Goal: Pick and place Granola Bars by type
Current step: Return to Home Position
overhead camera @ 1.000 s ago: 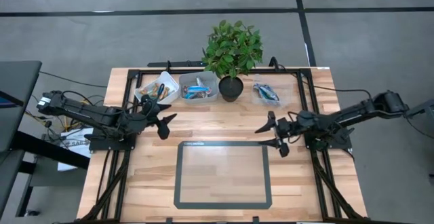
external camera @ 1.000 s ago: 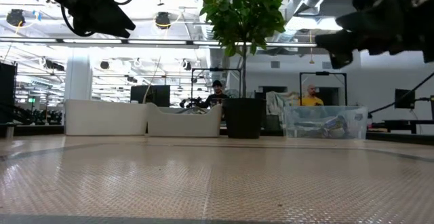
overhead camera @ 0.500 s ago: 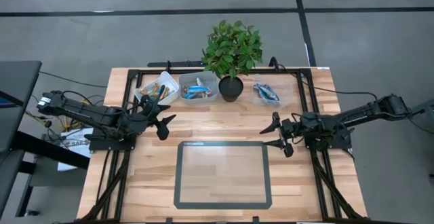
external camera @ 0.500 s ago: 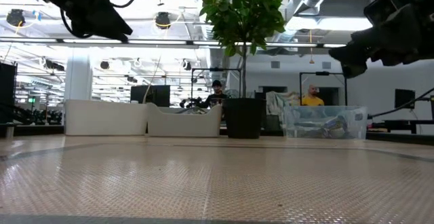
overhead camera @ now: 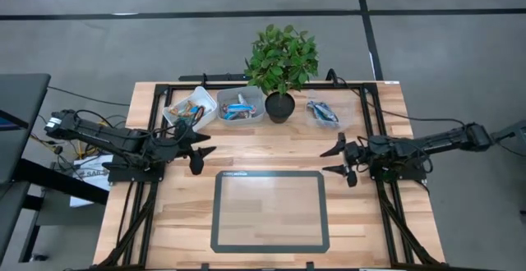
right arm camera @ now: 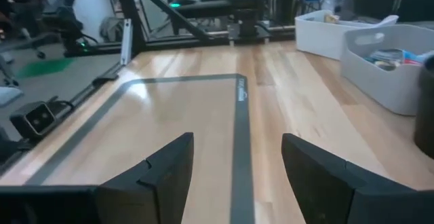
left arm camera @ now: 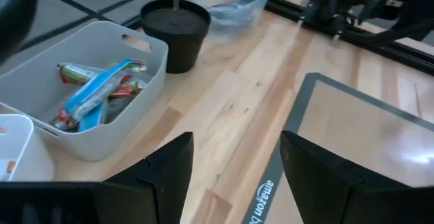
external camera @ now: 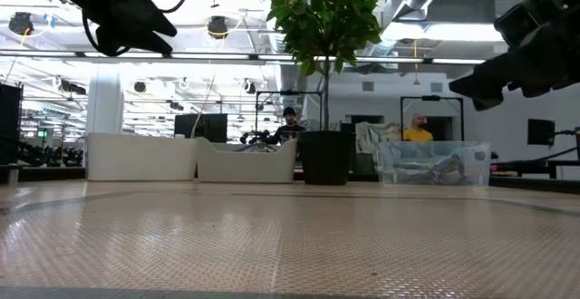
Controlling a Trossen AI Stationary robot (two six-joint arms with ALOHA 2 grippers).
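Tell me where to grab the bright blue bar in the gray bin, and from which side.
Pinch the bright blue bar across its narrow width near the middle, coming down from above. It lies slantwise on top of the other bars, and the walls of the gray bin block a sideways approach. The left gripper, open, is the nearer one.

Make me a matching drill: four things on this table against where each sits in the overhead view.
Things:
1 white bin
2 gray bin
3 clear tub
4 dark-framed mat

Places:
A right of the plant pot
B alone, in front of the others
C leftmost at the back
D between white bin and plant pot

Pairs: 1-C, 2-D, 3-A, 4-B.
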